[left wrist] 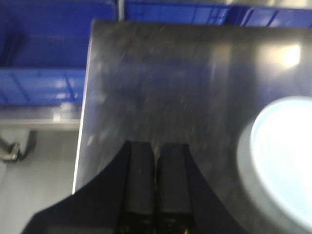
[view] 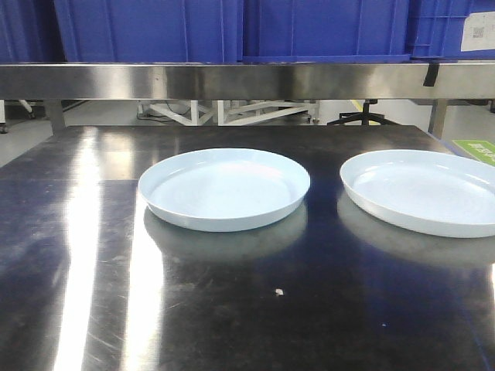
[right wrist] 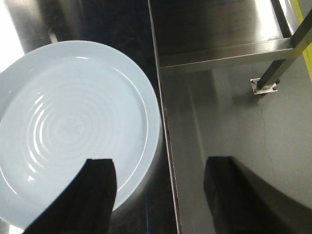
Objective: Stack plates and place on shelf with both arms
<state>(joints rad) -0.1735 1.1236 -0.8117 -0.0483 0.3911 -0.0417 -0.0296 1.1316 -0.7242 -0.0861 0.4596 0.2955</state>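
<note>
From the front, the left plate (view: 224, 188) and the right plate (view: 425, 189) lie apart on the dark table (view: 232, 309), not stacked yet, with the shelf (view: 232, 79) and its blue crates (view: 155, 27) behind them, and my hands do not show. Seen from my left wrist, my left hand (left wrist: 156, 187) is pinched tight on nothing, and the left plate lies off to its right, untouched. Seen from my right wrist, my right hand (right wrist: 161, 195) is spread wide, one finger above the right plate's rim and one past the table edge, ready, I think, to grab that rim.
</note>
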